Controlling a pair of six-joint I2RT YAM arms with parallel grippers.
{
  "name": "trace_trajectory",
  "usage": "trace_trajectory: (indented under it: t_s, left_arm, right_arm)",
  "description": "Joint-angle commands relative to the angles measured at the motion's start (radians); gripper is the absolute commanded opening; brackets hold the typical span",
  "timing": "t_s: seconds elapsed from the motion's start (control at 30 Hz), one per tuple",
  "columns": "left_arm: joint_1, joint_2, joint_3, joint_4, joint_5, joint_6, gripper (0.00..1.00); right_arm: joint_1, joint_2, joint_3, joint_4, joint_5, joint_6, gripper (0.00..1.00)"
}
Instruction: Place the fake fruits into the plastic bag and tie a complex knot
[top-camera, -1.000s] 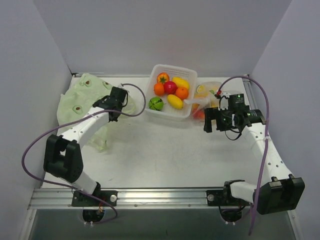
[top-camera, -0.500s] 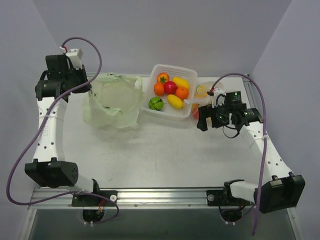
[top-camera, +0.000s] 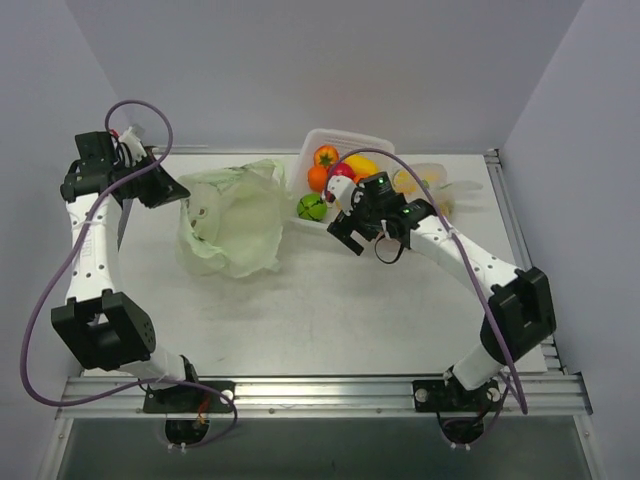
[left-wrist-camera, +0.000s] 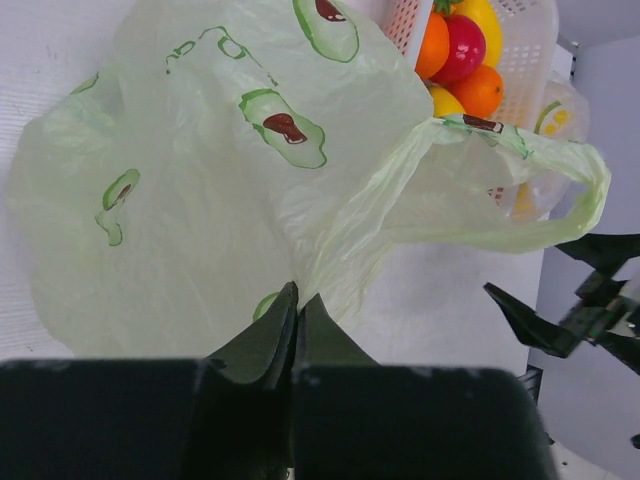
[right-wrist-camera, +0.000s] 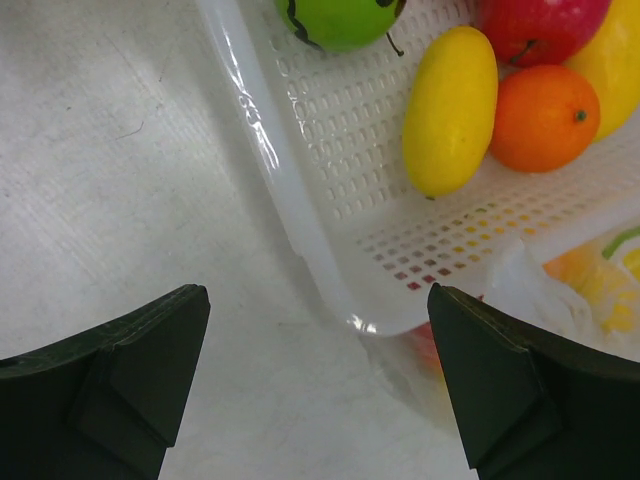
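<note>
The pale green plastic bag with avocado prints stands bunched at the left middle of the table. My left gripper is shut on its edge, and in the left wrist view the film fans out from between the closed tips, with a loop handle stretched to the right. The fake fruits lie in a white slotted basket: a green one, a lemon, an orange and a red apple. My right gripper hangs open over the basket's near corner, holding nothing.
A clear printed bag with more fruit inside lies right of the basket, touching it. White walls close the table at the back and both sides. My right arm stretches diagonally from the near right.
My right gripper has swung left, from beside the clear bag to the basket's near corner. My left gripper has lifted the bag's edge up and toward the back left, standing the bag up.
</note>
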Motion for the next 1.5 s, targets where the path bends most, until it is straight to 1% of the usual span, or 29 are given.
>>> trace_trajectory:
  t_s: [0.0, 0.03, 0.13, 0.23, 0.27, 0.33, 0.37, 0.43, 0.47, 0.5, 0.57, 0.6, 0.73, 0.77, 0.8, 0.87, 0.9, 1.03, 1.1, 1.23, 1.3, 1.33, 1.37, 1.4, 1.43, 1.47]
  left_arm:
    - [0.027, 0.014, -0.007, 0.092, 0.099, -0.088, 0.0]
    - [0.028, 0.016, -0.021, 0.1, 0.103, -0.092, 0.0]
    - [0.03, 0.01, -0.05, 0.124, 0.106, -0.105, 0.0]
    - [0.034, 0.006, -0.06, 0.133, 0.109, -0.111, 0.0]
    - [0.037, 0.008, -0.06, 0.133, 0.108, -0.115, 0.0]
    - [0.047, 0.008, -0.057, 0.135, 0.116, -0.128, 0.0]
    - [0.05, 0.009, -0.056, 0.137, 0.12, -0.141, 0.0]
    - [0.053, 0.011, -0.06, 0.144, 0.135, -0.158, 0.0]
    - [0.053, 0.011, -0.061, 0.147, 0.14, -0.177, 0.0]
    - [0.053, 0.009, -0.066, 0.156, 0.145, -0.184, 0.0]
    - [0.054, 0.008, -0.073, 0.167, 0.16, -0.215, 0.0]
    - [0.056, 0.005, -0.076, 0.176, 0.165, -0.227, 0.0]
    - [0.076, -0.001, -0.106, 0.218, 0.206, -0.307, 0.0]
    - [0.082, -0.001, -0.113, 0.225, 0.224, -0.345, 0.0]
    - [0.094, -0.001, -0.121, 0.244, 0.232, -0.364, 0.0]
    - [0.102, 0.0, -0.148, 0.27, 0.261, -0.41, 0.0]
    - [0.105, 0.0, -0.155, 0.273, 0.266, -0.419, 0.0]
    - [0.104, -0.01, -0.191, 0.291, 0.275, -0.447, 0.0]
    - [0.105, -0.015, -0.207, 0.307, 0.292, -0.46, 0.0]
    - [0.105, -0.026, -0.234, 0.316, 0.3, -0.474, 0.0]
    - [0.105, -0.03, -0.247, 0.318, 0.303, -0.474, 0.0]
    - [0.105, -0.033, -0.25, 0.318, 0.303, -0.473, 0.0]
    - [0.105, -0.033, -0.251, 0.319, 0.303, -0.473, 0.0]
    - [0.107, -0.04, -0.254, 0.319, 0.301, -0.471, 0.0]
    - [0.105, -0.041, -0.256, 0.321, 0.301, -0.471, 0.0]
    - [0.107, -0.041, -0.259, 0.321, 0.301, -0.471, 0.0]
  right_arm:
    - [0.043, 0.082, 0.04, 0.138, 0.094, -0.143, 0.97]
    - [0.047, 0.102, 0.048, 0.146, 0.094, -0.166, 0.96]
    - [0.052, 0.194, 0.103, 0.158, 0.086, -0.168, 0.94]
    - [0.054, 0.264, 0.134, 0.161, 0.076, -0.186, 0.87]
    - [0.052, 0.272, 0.132, 0.16, 0.066, -0.194, 0.78]
    - [0.052, 0.284, 0.122, 0.148, 0.034, -0.204, 0.68]
    - [0.052, 0.284, 0.119, 0.132, 0.022, -0.218, 0.6]
    - [0.054, 0.283, 0.115, 0.066, 0.004, -0.226, 0.51]
    - [0.052, 0.278, 0.1, 0.045, -0.016, -0.227, 0.43]
    - [0.052, 0.26, 0.088, 0.016, -0.024, -0.237, 0.37]
    - [0.052, 0.231, 0.036, 0.005, -0.041, -0.235, 0.09]
    - [0.052, 0.2, 0.022, -0.007, -0.038, -0.217, 0.0]
    - [0.051, 0.104, -0.053, -0.037, -0.058, -0.171, 0.0]
    - [0.051, 0.055, -0.072, -0.046, -0.067, -0.16, 0.0]
    - [0.051, 0.029, -0.107, -0.055, -0.113, -0.157, 0.0]
    - [0.055, -0.057, -0.157, -0.072, -0.151, -0.175, 0.0]
    - [0.055, -0.082, -0.194, -0.087, -0.192, -0.192, 0.0]
    - [0.061, -0.169, -0.246, -0.194, -0.276, -0.278, 0.0]
    - [0.08, -0.219, -0.282, -0.247, -0.294, -0.361, 0.0]
    - [0.139, -0.252, -0.349, -0.296, -0.257, -0.454, 0.01]
    - [0.182, -0.257, -0.371, -0.299, -0.202, -0.458, 0.09]
    - [0.195, -0.257, -0.368, -0.299, -0.178, -0.432, 0.24]
    - [0.201, -0.256, -0.327, -0.31, -0.162, -0.398, 0.32]
    - [0.201, -0.256, -0.294, -0.325, -0.171, -0.31, 0.43]
    - [0.202, -0.256, -0.258, -0.339, -0.18, -0.26, 0.85]
    - [0.201, -0.254, -0.177, -0.352, -0.193, -0.211, 0.87]
